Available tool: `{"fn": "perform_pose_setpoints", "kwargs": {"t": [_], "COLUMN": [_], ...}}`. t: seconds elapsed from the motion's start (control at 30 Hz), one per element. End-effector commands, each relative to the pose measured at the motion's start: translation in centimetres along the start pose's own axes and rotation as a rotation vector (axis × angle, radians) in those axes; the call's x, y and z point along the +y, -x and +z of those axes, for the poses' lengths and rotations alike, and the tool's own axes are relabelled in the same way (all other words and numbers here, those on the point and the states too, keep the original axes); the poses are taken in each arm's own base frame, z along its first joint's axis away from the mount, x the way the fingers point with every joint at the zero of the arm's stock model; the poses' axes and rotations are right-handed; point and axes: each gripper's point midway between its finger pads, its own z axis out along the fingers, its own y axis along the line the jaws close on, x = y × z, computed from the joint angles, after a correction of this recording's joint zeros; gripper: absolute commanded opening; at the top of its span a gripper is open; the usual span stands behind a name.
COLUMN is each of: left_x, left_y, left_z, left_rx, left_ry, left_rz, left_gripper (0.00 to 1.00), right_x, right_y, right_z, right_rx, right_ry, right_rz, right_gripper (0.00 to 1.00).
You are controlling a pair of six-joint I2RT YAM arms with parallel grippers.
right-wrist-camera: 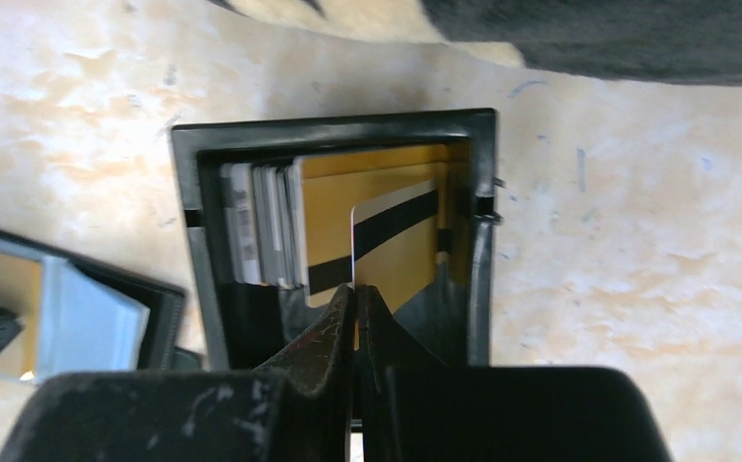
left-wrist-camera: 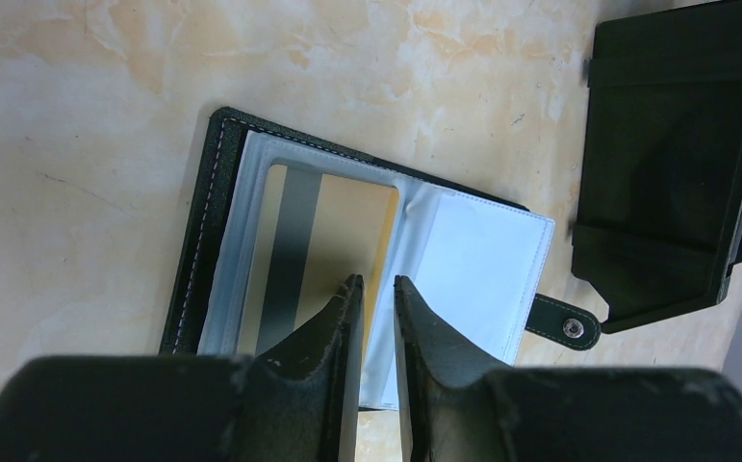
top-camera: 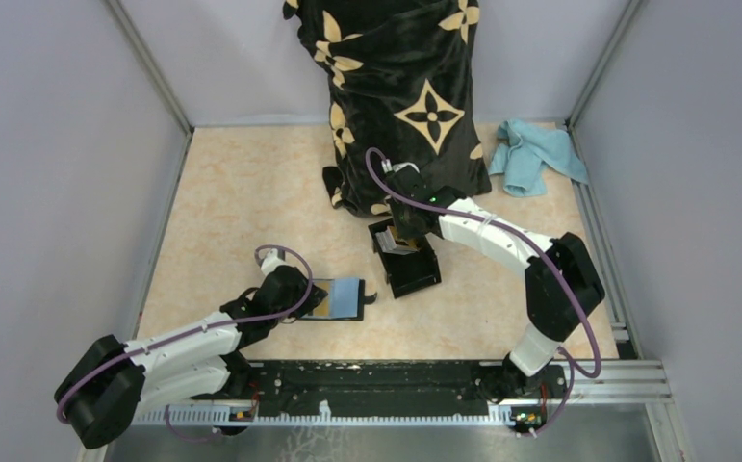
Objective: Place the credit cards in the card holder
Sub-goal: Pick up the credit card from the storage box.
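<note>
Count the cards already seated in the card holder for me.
1: a gold card in the left clear pocket of the card holder, at the left tool. The pale right pocket may hide another; the rest are in the black box.

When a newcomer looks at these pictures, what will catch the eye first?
A black cloth with gold flowers rises at the far edge of the table. In front of it, the right fingers pinch a gold card in a black box holding more cards. Nearer the left arm, the card holder lies open, a second card in its clear pocket.
</note>
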Motion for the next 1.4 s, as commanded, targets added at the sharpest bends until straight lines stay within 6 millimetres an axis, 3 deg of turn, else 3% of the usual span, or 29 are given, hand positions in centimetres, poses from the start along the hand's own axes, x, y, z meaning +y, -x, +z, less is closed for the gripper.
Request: {"fn": "perform_pose_setpoints", "kwargs": {"t": [0.0,0.27,0.47,0.73,0.9,1.03,1.27,1.37], "left_x": [-0.5,-4.0,-8.1,-13.4,-17.3,-19.5,-20.9,-21.2], "left_y": [0.3,2.4,3.6,4.3,3.8,3.1,0.9,-0.3], "left_z": [-0.2,-0.5,-1.5,-3.7,-6.2,-7.8,-9.2,-9.7], "left_rx": [-0.004,-0.061,-0.105,-0.13,-0.11,-0.079,0.017,0.079], "left_ry": [0.005,-0.095,-0.267,-0.502,-0.708,-0.831,-0.977,-1.04], "left_rz": [0.037,0.114,0.204,0.321,0.428,0.518,0.64,0.676], "left_gripper": [0.25,0.27,0.33,0.5,0.61,0.7,0.84,0.84], "right_x": [-1.7,-4.0,-4.0,-2.5,-0.9,0.7,2.8,3.7], "right_y": [1.6,3.1,3.7,3.3,1.9,0.0,-3.4,-4.5], "right_z": [-1.5,-4.8,-7.9,-12.9,-16.8,-18.5,-19.8,-20.4], "right_rx": [-0.049,-0.132,-0.194,-0.252,-0.269,-0.259,-0.218,-0.206], "right_ry": [-0.136,-0.232,-0.183,-0.026,0.138,0.279,0.468,0.548], "right_rz": [-0.052,-0.071,-0.056,-0.044,-0.052,-0.061,-0.06,-0.06], "right_gripper": [0.0,0.0,0.0,0.0,0.0,0.0,0.0,0.0]}}
